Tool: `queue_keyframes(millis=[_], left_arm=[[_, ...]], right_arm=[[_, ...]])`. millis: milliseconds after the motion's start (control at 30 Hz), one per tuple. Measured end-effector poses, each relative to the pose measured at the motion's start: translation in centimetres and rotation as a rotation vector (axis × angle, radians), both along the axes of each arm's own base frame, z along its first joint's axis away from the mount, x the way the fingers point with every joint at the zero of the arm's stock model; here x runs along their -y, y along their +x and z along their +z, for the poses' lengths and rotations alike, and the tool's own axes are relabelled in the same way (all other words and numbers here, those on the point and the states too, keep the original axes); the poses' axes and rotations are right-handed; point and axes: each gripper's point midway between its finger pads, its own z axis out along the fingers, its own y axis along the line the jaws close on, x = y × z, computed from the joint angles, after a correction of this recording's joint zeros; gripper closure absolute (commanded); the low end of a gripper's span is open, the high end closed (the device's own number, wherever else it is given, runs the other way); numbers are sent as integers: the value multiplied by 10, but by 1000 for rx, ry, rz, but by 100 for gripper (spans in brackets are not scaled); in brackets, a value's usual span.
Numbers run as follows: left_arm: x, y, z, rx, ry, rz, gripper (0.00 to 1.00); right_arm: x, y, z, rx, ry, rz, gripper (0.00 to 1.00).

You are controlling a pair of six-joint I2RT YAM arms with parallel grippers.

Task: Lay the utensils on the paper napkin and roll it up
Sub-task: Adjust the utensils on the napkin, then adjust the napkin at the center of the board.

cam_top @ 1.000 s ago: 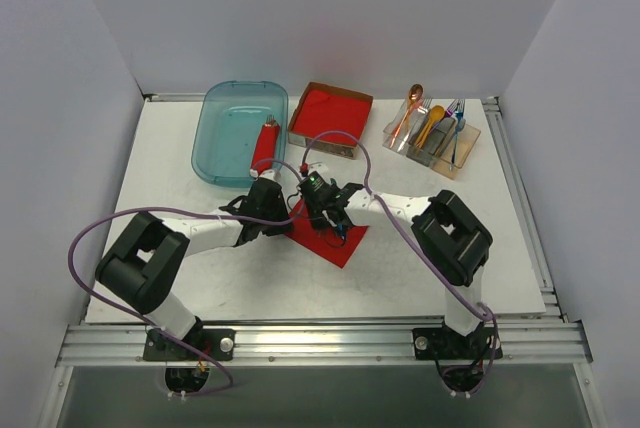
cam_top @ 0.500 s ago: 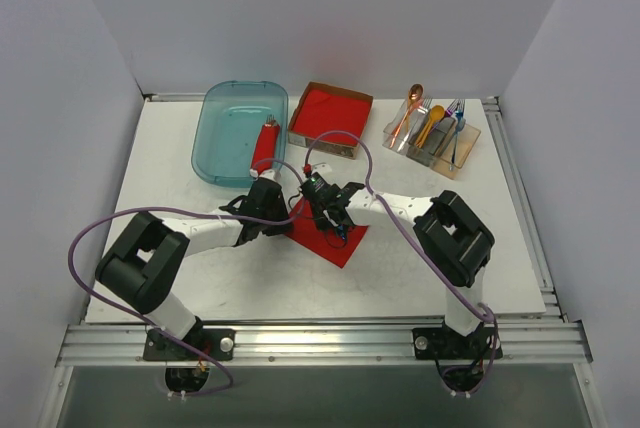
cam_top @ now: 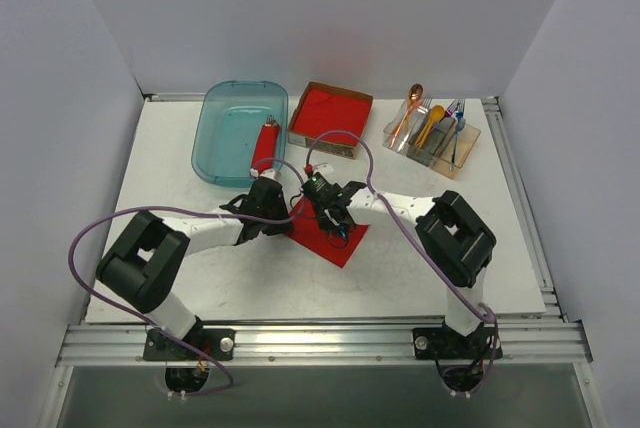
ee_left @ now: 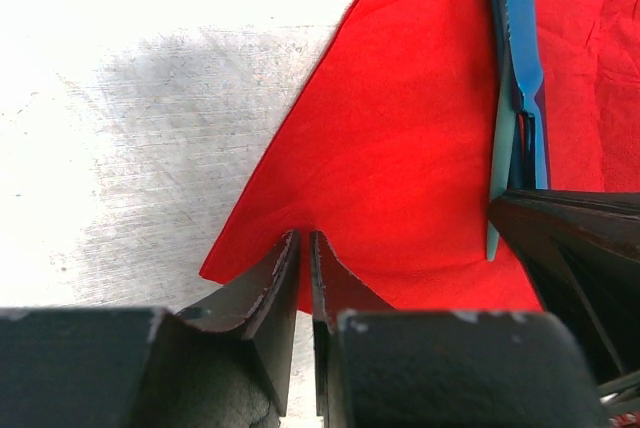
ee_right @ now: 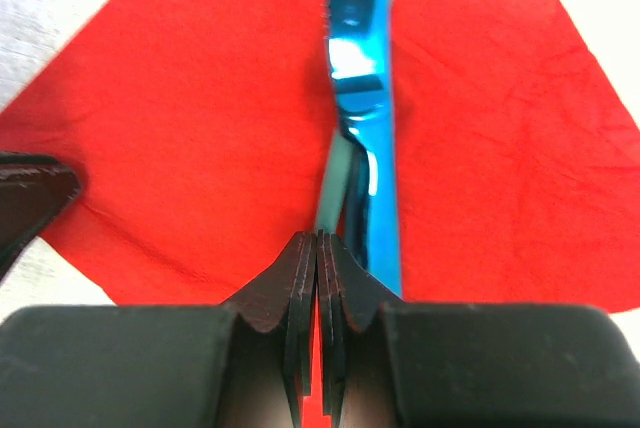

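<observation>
The left pincer (ee_left: 305,248) was drawn to a narrow slit and nipped the near edge of the paper napkin (ee_left: 400,168), with red paper showing in the slit between its fingers. From those tips the napkin spread flat ahead and to the right on the white desk (ee_left: 150,98), and one corner lay just to the left of them. The right pincer (ee_right: 318,248) had its fingers pressed flat together, tips down on the napkin. Whether any paper was caught between them could not be told. The utensils (ee_right: 358,88) lay on the napkin straight ahead of the right pincer and ran away from it. The blue knife (ee_right: 362,58) rested over the teal spoon (ee_right: 334,183), with their handle ends just beside the right pincer's tips. Seen from the left pincer, the same pair lay off to the right, close in front of the right pincer's dark fingers. From above, the two pincers stood close side by side over the napkin. Well beyond the left one sat a teal tub (cam_top: 238,133), beyond the right one a cardboard tray of red sheets (cam_top: 330,113), and farther off to its right a clear holder (cam_top: 432,138) with more cutlery.
</observation>
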Motion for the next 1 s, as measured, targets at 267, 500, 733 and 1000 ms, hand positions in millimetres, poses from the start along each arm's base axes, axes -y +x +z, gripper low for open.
queue_keyframes(millis=[267,500,733,1000], left_arm=[[-6,6,0,-10,9,18,81],[-6,11,0,-21,32,22,81],[-12,20,1,-23,93,37,81],[-16,29,0,-20,145,47,81]], right_arm=[[17,14,31,44,61,-39,89],[81,56,65,118,156,-210,88],[87,52,34,57,131,-211,91],[91,30,-7,-31,103,-194,100]])
